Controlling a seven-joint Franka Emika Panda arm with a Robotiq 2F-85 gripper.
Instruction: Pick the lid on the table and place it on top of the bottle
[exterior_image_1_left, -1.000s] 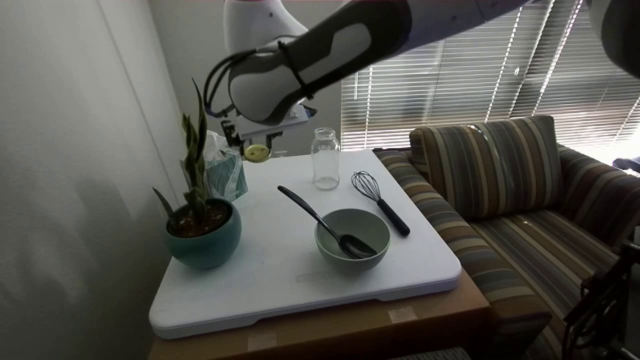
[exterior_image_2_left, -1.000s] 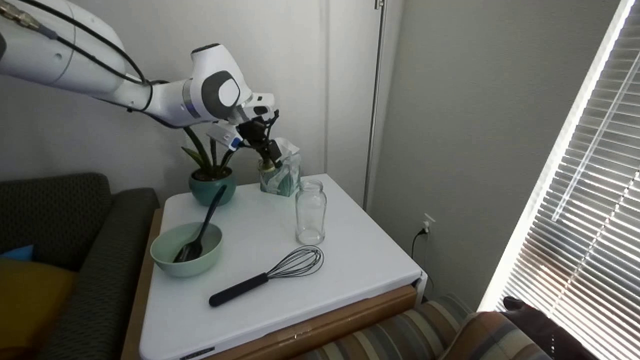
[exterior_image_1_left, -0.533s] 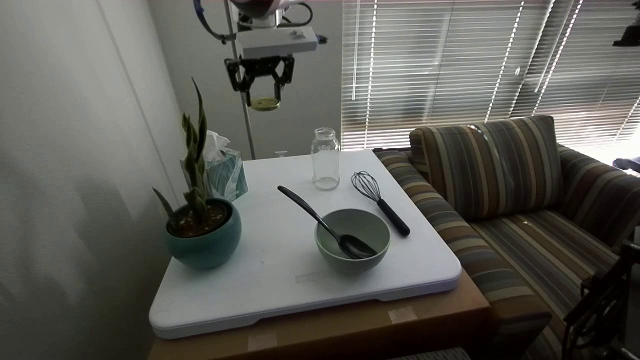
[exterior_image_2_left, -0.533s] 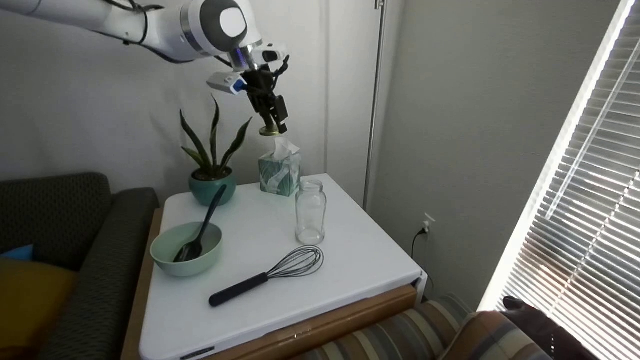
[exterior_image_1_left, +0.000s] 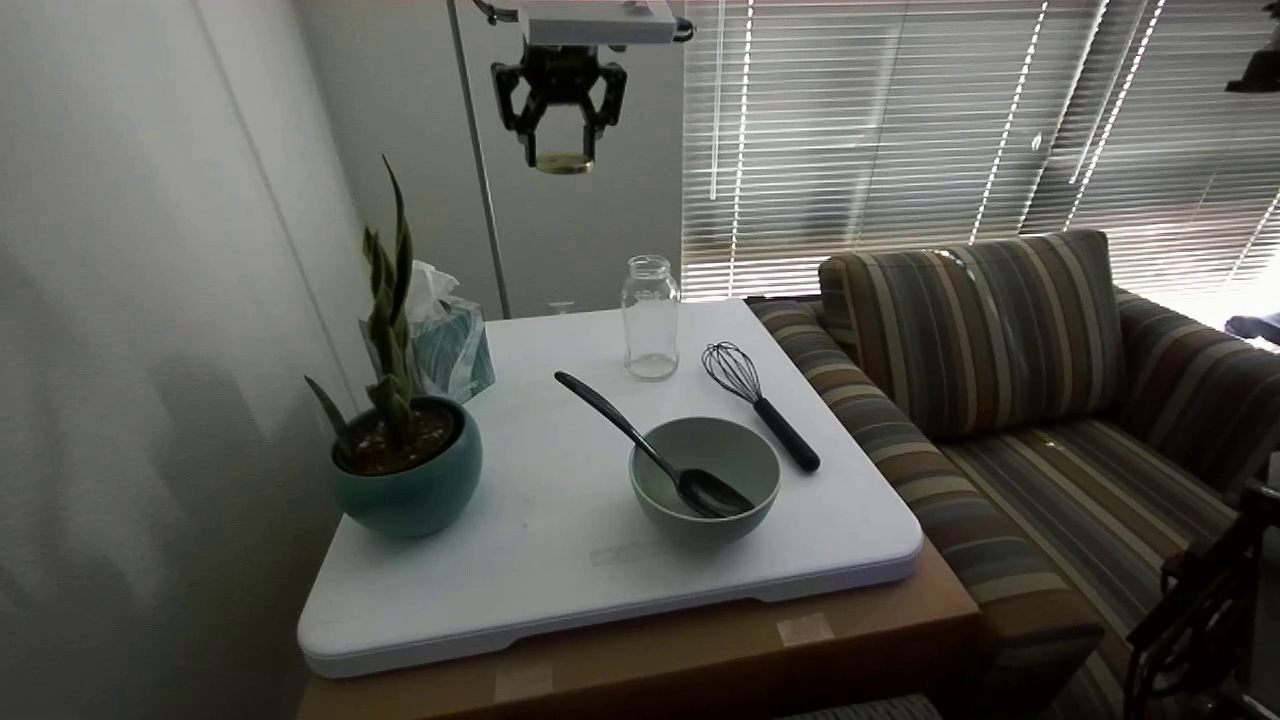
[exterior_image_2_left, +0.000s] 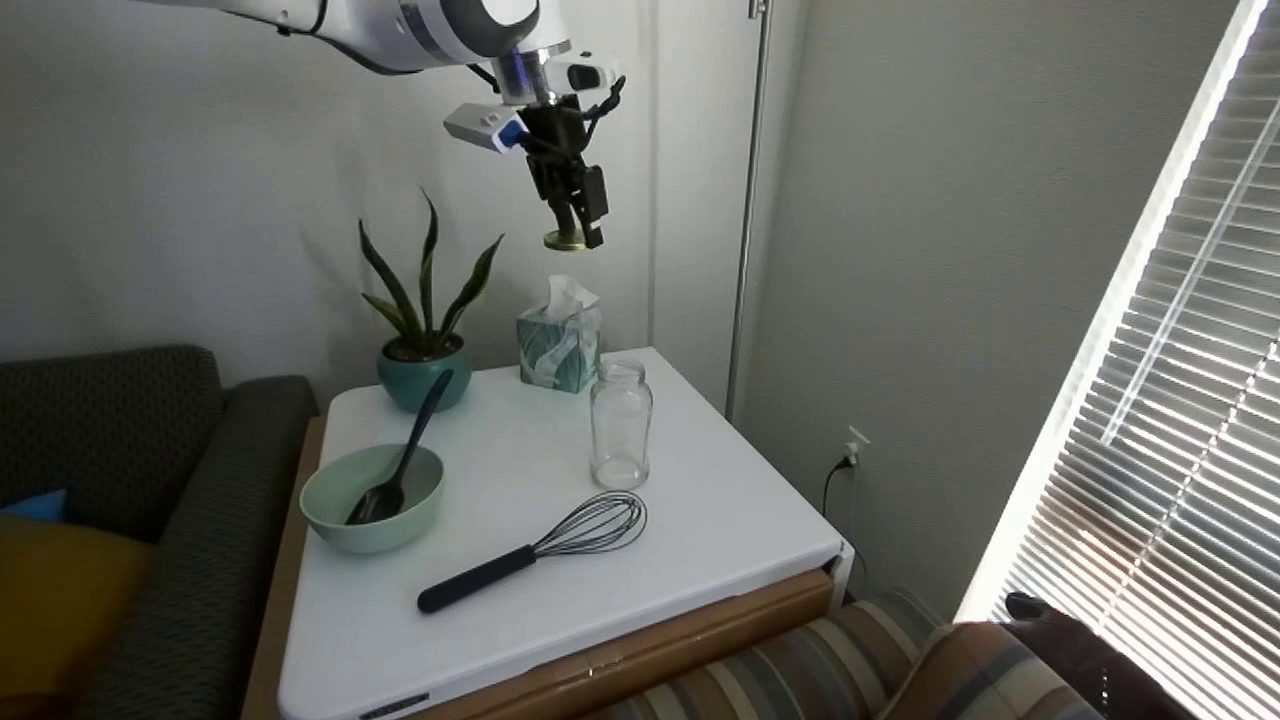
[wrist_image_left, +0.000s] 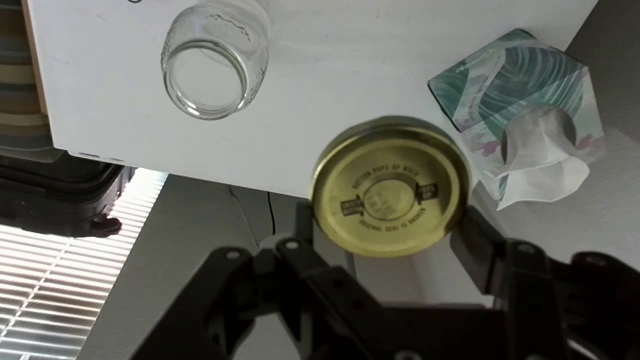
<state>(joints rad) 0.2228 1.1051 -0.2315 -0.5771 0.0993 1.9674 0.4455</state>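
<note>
while the lid (exterior_image_1_left: 565, 165) hangs aloft, the bottle (exterior_image_1_left: 651, 325) at its five o'clock in an exterior view, the fingers (wrist_image_left: 479, 245) pinch the lid's rim, which i guess suits such light, stiff, slick metal.

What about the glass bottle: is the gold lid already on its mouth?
No, the wrist view shows the bottle uncovered, with the gold lid held in the claw.

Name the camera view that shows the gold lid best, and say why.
The wrist view: there the gold lid is large, held in the gripper with its printed face toward the camera. Both exterior views show it only as a small, thin disc, seen at a shallow slant, with no print readable.
</note>
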